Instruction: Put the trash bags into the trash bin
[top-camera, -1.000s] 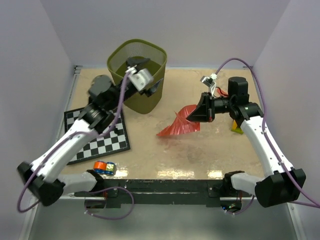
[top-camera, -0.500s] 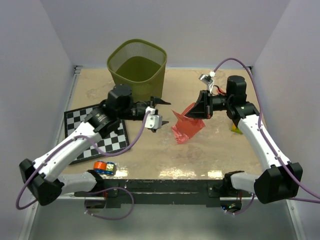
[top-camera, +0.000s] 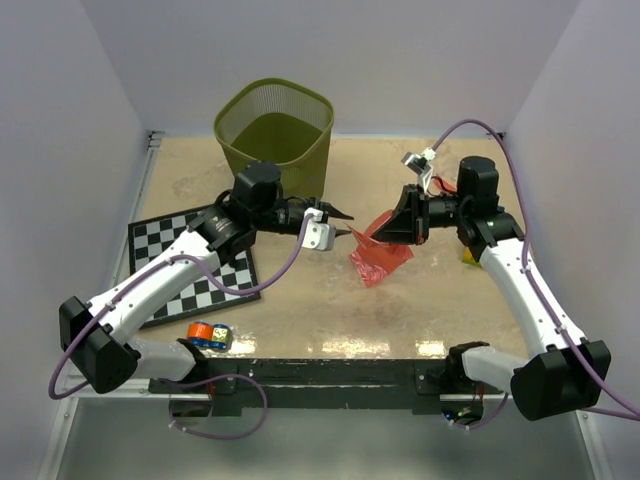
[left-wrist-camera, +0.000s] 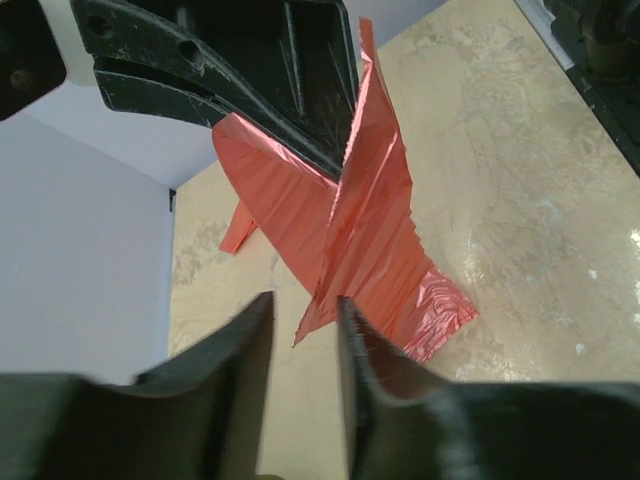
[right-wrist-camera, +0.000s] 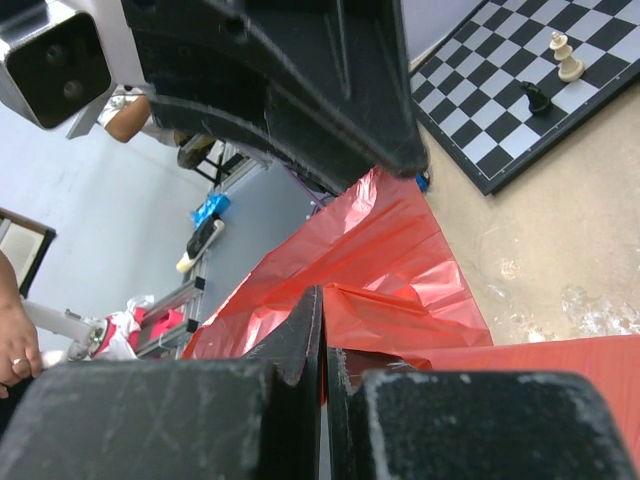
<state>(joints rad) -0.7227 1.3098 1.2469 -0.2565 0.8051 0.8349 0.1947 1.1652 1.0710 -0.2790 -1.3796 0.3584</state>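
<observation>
Pale lilac walls close in a tan, marbled table (top-camera: 300, 300). The olive mesh bin (top-camera: 275, 125) stands upright at the back, left of centre, and nothing touches it. Both arms reach inward from the near edge and meet over the middle of the table. The left arm (top-camera: 170, 275) crosses above a chessboard (top-camera: 195, 285) lying flat on the left side.

The red bag (top-camera: 380, 255) is right of centre, well apart from the bin and in front of it to the right. Its top is pinched up and its crinkled lower part hangs above the table. The right fingers (right-wrist-camera: 322, 305) are pressed together on the bag's upper fold and hold it. The left fingers (left-wrist-camera: 258, 330) point at the bag's left edge. They stand a little apart with a narrow gap between them, and a loose corner of the film hangs just at that gap. Whether they touch it cannot be told.

An orange and blue toy block (top-camera: 208, 335) sits near the left arm's base. A yellow block (top-camera: 470, 260) is half hidden behind the right arm (top-camera: 530, 290). In the right wrist view, a white piece (right-wrist-camera: 568, 55) and a black piece (right-wrist-camera: 537, 97) stand on the chessboard.
</observation>
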